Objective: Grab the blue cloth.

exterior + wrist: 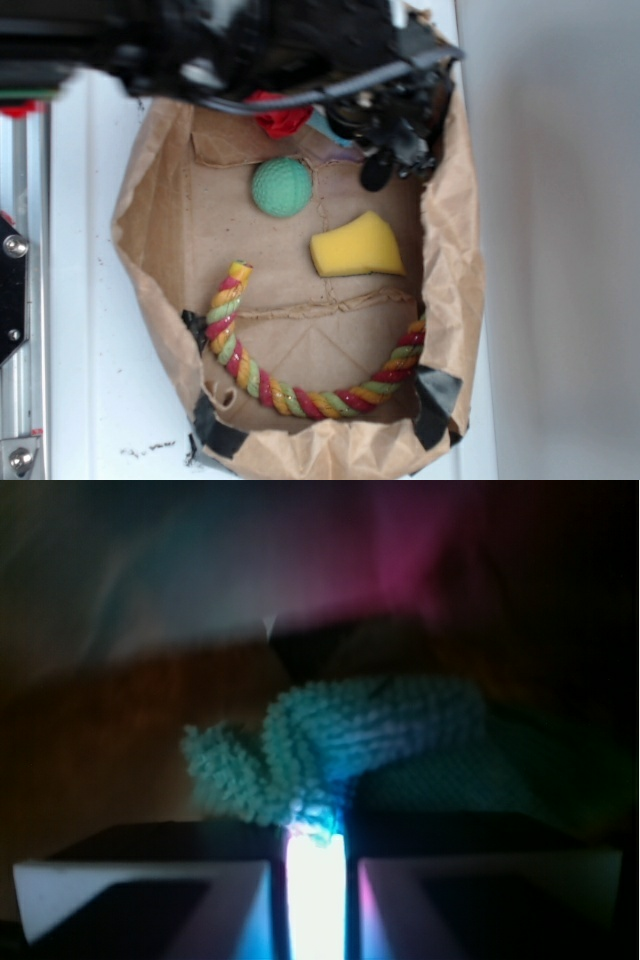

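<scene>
The end effector [316,865] is clenched on the blue cloth [340,745]: in the wrist view the two jaws stand almost together, with only a thin bright slit between them, and a tuft of teal terry is pinched into that slit. The rest of the cloth bunches up and spreads just beyond the jaws, more to the right than the left, so its bulk lies straight ahead of the end effector and touching it.

In the exterior view the end effector [385,165] hangs over the far right corner of the brown paper bag [455,300], and only a sliver of the blue cloth [328,128] shows beneath the arm, just beside the red cloth [280,118]. The green ball [282,187], the yellow sponge [357,247] and the striped rope toy [300,385] lie nearer in the bag, apart from the grasp.

The hold looks made, though on a small fold only; whether the cloth is off the bag floor cannot be told. A straight lift seems the natural next move, and a thin pinch could slip.
</scene>
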`<state>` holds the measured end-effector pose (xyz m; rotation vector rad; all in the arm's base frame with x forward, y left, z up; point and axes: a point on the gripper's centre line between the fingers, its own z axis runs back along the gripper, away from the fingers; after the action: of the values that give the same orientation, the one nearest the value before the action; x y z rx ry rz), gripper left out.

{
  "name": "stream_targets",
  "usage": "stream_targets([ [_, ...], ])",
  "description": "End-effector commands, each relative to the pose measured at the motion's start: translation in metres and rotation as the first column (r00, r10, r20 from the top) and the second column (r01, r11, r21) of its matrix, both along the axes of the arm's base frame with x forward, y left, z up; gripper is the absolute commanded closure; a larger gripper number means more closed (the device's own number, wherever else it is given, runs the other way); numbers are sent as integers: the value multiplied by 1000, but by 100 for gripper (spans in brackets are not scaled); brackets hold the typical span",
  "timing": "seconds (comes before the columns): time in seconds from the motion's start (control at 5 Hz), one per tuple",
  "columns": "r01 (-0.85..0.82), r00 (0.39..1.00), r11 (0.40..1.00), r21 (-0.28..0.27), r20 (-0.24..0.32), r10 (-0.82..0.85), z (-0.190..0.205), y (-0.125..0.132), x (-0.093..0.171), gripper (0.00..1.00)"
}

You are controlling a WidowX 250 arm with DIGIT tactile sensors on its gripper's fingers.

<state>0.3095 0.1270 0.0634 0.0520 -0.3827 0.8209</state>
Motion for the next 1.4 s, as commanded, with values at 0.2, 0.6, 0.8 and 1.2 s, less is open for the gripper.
stream_targets([
  [0.2,63,993,998,6,99,-63,38,3,-15,100],
  [0.6,202,979,979,3,30,-202,58,-15,-22,100],
  [0.8,298,952,955,-10,-69,-298,73,-28,-17,100],
  [1.2,587,806,810,7,-96,-584,109,-53,-52,100],
])
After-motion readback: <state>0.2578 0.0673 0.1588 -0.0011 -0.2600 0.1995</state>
